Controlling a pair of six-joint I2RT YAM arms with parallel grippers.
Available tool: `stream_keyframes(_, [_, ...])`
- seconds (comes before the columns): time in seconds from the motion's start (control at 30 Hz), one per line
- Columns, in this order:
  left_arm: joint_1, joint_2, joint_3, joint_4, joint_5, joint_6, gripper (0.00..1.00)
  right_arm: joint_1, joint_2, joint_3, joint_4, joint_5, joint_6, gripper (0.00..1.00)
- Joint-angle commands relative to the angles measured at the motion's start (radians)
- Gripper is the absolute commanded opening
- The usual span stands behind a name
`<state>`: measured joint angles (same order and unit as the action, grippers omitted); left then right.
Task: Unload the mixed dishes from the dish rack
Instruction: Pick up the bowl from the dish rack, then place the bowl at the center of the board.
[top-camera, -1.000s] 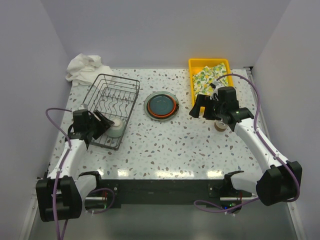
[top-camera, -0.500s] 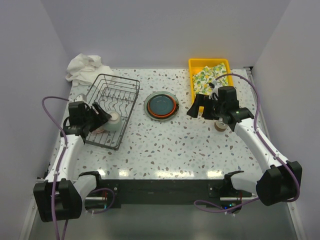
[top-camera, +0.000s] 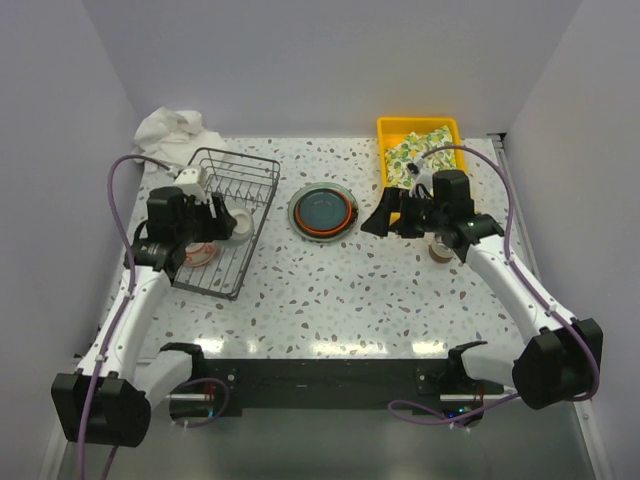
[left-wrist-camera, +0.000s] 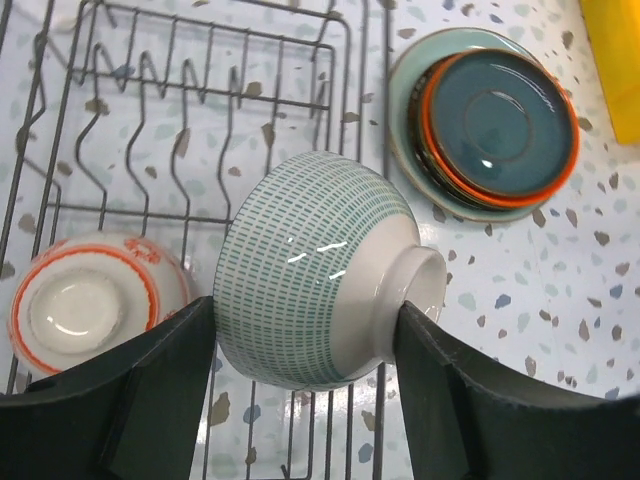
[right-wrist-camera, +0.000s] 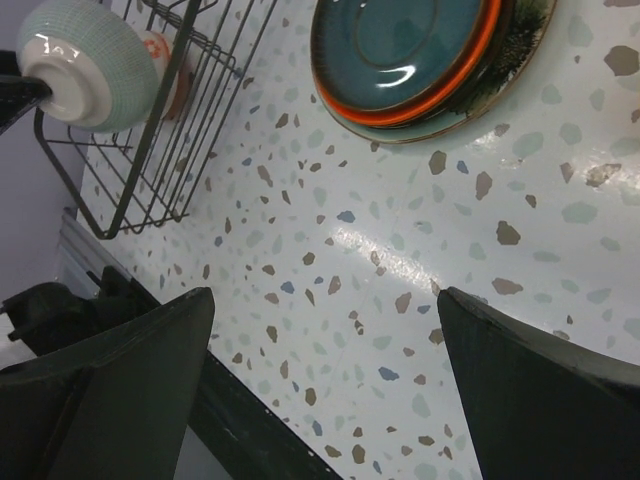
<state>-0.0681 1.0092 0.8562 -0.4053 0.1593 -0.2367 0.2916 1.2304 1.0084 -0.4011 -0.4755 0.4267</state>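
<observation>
The dish rack (top-camera: 240, 162) stands at the table's left; it also shows in the left wrist view (left-wrist-camera: 230, 95) and the right wrist view (right-wrist-camera: 170, 130). My left gripper (top-camera: 226, 225) is shut on a whitish cup with a teal dash pattern (left-wrist-camera: 315, 295), held on its side above the rack's near right part. A red-white patterned bowl (left-wrist-camera: 85, 300) lies upside down in the rack. The plates are stacked on the table (top-camera: 323, 211), the dark teal one on top (right-wrist-camera: 400, 40). My right gripper (top-camera: 385, 220) is open and empty, right of the stack. A small grey-brown cup (top-camera: 440, 253) stands by the right arm.
A yellow tray with lemon-print cloth (top-camera: 418, 150) sits at the back right. A crumpled white cloth (top-camera: 168, 133) lies behind the rack. Walls close in the table on the left, back and right.
My left gripper has lifted the whitish cup from the rack's near end and carried it up and farther back. My right gripper has drifted a little to the left.
</observation>
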Motion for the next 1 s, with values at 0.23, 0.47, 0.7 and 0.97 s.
stream_keyframes(0.23, [-0.234,-0.146,-0.011,0.266,0.152,0.444,0.14,0.061,0.046,0.091,0.143,-0.251,-0.029,0.98])
stream_keyframes(0.47, [-0.334,-0.156,-0.025,0.283,0.291,0.594,0.09,0.096,0.113,0.168,0.209,-0.377,-0.032,0.98])
stream_keyframes(0.7, [-0.447,-0.149,-0.019,0.313,0.296,0.713,0.08,0.103,0.201,0.266,0.237,-0.495,-0.060,0.98])
stream_keyframes(0.97, [-0.611,-0.112,-0.040,0.318,0.205,0.892,0.01,0.139,0.294,0.351,0.168,-0.652,-0.120,0.95])
